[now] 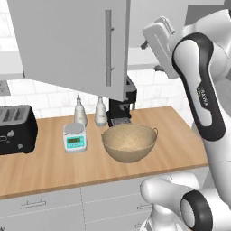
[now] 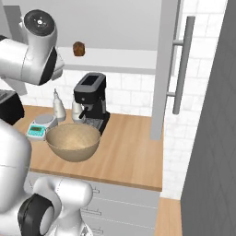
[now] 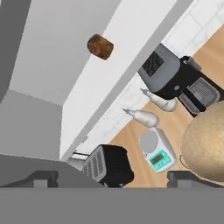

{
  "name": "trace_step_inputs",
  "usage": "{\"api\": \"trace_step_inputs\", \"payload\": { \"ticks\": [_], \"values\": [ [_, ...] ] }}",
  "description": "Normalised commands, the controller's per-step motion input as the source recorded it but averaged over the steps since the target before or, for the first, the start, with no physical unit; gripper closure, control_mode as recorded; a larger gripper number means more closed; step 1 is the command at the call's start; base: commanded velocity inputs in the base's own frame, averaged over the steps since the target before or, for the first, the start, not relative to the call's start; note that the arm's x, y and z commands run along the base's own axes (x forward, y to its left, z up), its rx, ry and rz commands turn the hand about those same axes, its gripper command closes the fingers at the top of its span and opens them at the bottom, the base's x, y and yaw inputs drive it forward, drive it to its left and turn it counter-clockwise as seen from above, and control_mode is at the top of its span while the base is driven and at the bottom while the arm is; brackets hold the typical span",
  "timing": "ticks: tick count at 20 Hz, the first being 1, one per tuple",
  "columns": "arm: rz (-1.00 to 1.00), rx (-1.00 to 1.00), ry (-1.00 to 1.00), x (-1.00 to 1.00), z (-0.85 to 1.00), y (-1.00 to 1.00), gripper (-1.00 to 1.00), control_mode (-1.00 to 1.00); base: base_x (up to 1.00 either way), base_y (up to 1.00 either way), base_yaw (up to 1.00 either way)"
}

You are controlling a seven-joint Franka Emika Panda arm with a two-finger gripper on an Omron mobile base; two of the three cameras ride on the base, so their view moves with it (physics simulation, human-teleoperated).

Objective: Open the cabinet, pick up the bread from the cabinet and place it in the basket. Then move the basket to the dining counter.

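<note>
The cabinet stands open, its left door swung out over the worktop. On its pale shelf sits the bread, a small dark brown lump. In the hand view the bread lies well ahead on the shelf. My gripper is open and empty, its fingertips wide apart and far short of the bread. The tan woven basket rests empty on the wood worktop below the cabinet, also visible as the basket and the basket. The dining counter is out of view.
Behind the basket stand a black coffee machine, two white bottles and a small kitchen scale. A black toaster sits at the far left. The right cabinet door hangs open edge-on. A dark grey tall panel bounds the right.
</note>
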Motion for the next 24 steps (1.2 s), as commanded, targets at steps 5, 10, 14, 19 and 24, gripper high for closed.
{"api": "trace_step_inputs", "payload": {
  "ticks": [5,10,14,19,24],
  "values": [
    [0.0,0.25,0.21,0.75,-0.1,0.34,-1.0,-1.0,0.0,0.0,0.0],
    [0.1,0.17,0.04,0.67,-0.18,0.67,-1.0,-1.0,0.0,0.0,0.0],
    [0.26,0.1,0.0,0.2,0.0,0.75,-1.0,-1.0,0.0,0.0,0.0],
    [0.37,0.1,0.01,-0.3,-0.02,0.8,-1.0,-1.0,0.0,0.0,0.0],
    [0.37,0.03,0.05,-0.72,0.01,1.0,-1.0,-1.0,0.0,0.0,0.0]
  ]
}}
